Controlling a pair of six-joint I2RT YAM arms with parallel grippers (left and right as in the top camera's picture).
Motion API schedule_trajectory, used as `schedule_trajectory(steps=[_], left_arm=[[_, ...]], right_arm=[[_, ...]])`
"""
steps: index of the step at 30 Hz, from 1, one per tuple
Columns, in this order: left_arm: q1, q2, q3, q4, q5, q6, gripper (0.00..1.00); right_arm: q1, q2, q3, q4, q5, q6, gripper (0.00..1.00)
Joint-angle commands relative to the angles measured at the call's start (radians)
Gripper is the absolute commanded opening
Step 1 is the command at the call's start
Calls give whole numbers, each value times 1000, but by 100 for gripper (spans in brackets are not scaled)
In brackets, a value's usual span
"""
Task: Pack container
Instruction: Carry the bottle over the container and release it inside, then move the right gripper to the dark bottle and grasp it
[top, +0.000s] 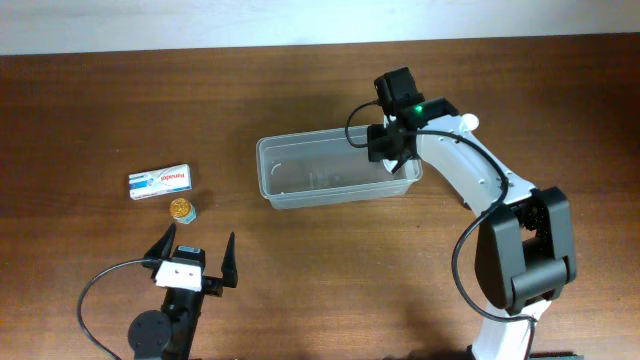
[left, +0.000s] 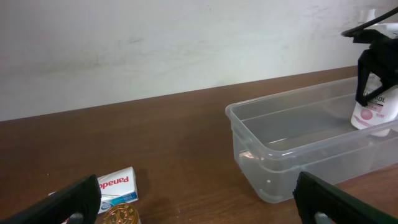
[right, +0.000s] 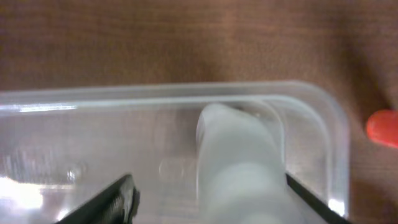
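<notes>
The container (top: 335, 170) sits mid-worktop (top: 320, 290), its long axis running side to side with the right end tipped slightly away. The right claw (right: 207, 182) hangs over that right end, its jaws parted around a white bottle (left: 375, 109) that stands inside the corner. In the right wrist view one finger stands clear of the bottle, so the bottle looks set down, not gripped. What is left to pack lies outside, off both ends of the container: at the left a box (top: 160, 181) and, just beside it, a small gold-lidded jar (top: 181, 209); at the right at least an orange item. The box and jar are far nearer the left claw (top: 198, 245), which is spread wide and empty just short of the jar, but I judge the next pick falls to the right claw. Count: one container, one white bottle, one box, one jar, at least one orange item.
</notes>
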Motion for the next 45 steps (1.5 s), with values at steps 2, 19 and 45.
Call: schedule_trajectory(steps=[2, 19, 45], left_arm=[[6, -7, -8, 2, 14, 16, 100], [6, -7, -8, 2, 14, 16, 100], [6, -7, -8, 2, 14, 16, 100]], right_arm=[[7, -50, 123, -74, 20, 6, 71], [-169, -74, 554, -606, 0, 41, 98], [-446, -76, 335, -714, -116, -28, 97]])
